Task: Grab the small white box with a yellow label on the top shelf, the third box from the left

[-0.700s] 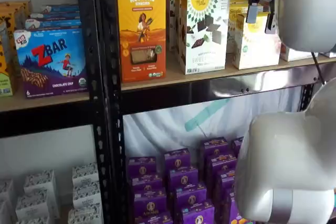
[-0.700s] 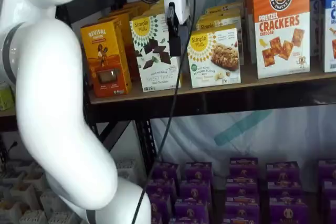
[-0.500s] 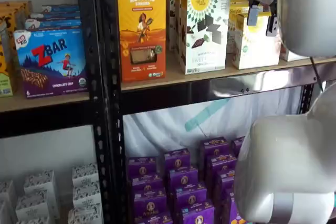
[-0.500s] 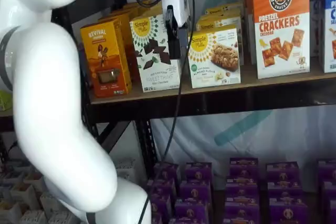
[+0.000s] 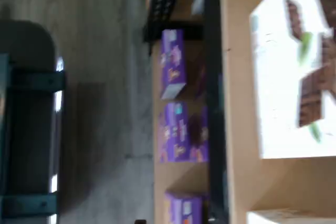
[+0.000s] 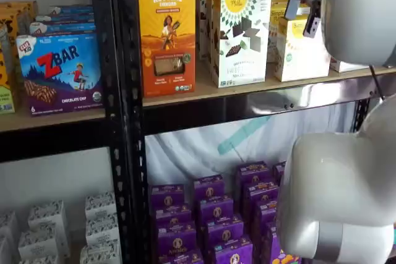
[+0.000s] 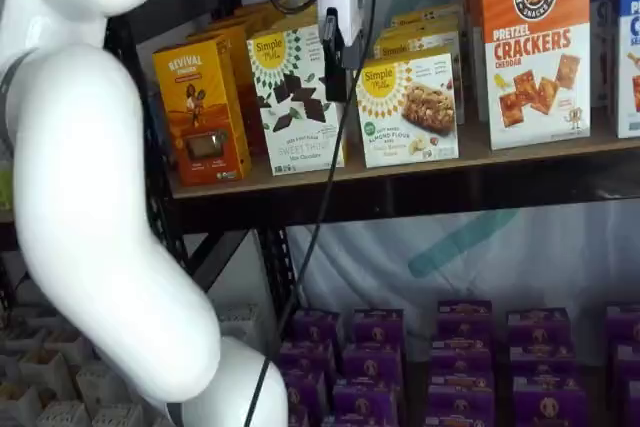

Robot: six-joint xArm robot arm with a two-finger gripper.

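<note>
Pincer hangs in front of the top shelf, nothing held; the fingers read side-on, but the jaws stand wide open. Just to its far side, a touch lower, sits the small white box, beside the taller chocolate-patterned box (an easy one to clip). Best bet: centre on the yellow label, straddle both sides, then close.

small white box | partly behind gripper | wrist view blurred
</note>
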